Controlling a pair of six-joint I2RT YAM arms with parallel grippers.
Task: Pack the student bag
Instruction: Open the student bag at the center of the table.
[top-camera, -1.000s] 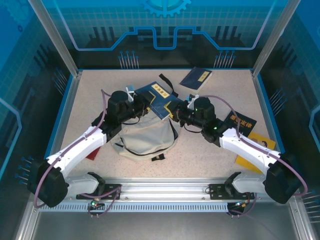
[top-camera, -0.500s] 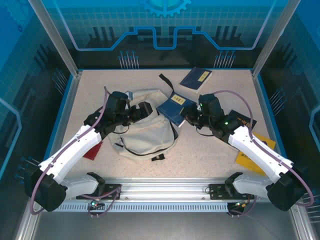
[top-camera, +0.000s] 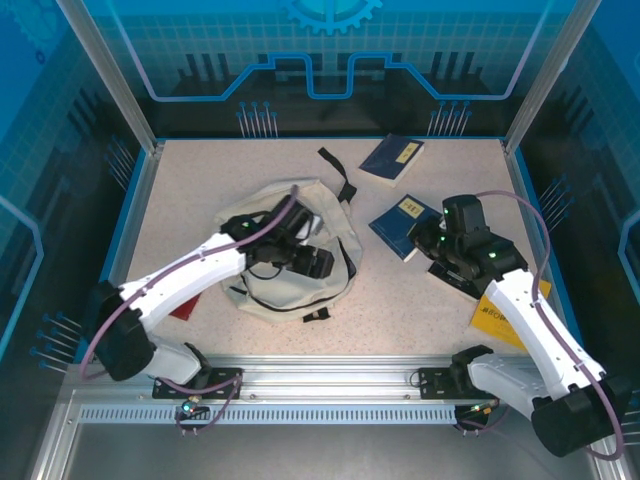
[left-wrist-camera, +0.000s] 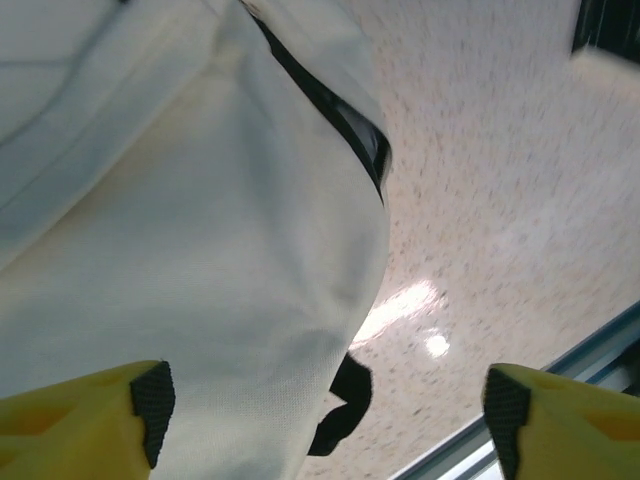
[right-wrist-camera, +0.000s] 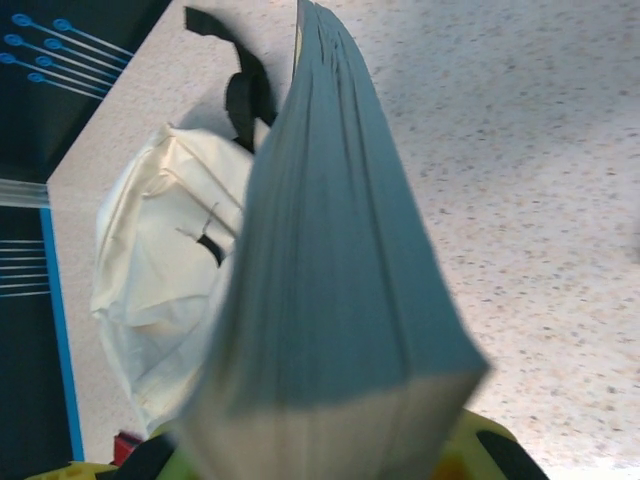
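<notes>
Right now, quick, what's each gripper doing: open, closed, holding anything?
Left gripper: fingers open, empty, over the student bag.
Right gripper: closed on a blue book.

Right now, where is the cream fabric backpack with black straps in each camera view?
Top external: cream fabric backpack centre-left, partly under the white left arm.
Left wrist: backpack left and centre, close up.
Right wrist: backpack left side, behind the blue book.
Shared landmark: speckled beige tabletop.

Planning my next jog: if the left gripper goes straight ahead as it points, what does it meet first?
Likely the student bag: its cream fabric lies straight ahead of the left gripper, fingers open; how near is unclear.
</notes>
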